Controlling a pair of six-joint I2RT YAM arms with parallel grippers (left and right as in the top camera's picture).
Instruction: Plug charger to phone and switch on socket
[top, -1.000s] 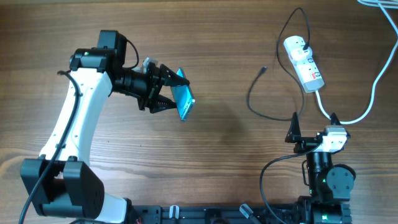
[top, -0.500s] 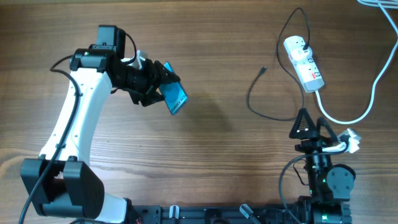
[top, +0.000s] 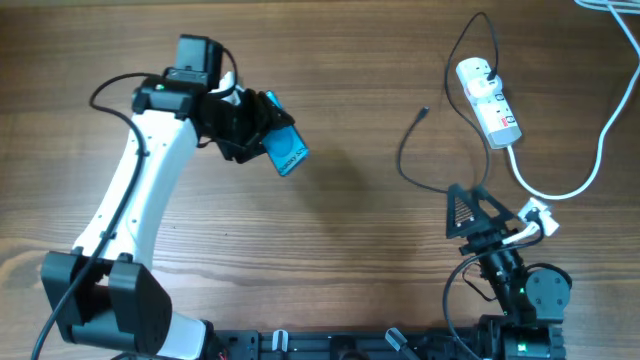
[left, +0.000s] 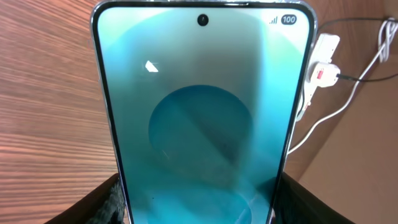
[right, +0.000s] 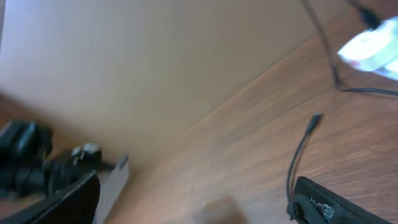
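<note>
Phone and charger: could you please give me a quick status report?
Left gripper shut on phone, held off table. Right gripper open, empty, by charger cable. Connector tip lies free on table, unplugged. Nothing between phone and tip.

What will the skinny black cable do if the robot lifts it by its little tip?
Probably flop: the charger lies in loose curves on the table, so it looks bendy. It is thin, so likely light. Its far end seems plugged into the socket, so it may tug back.
</note>
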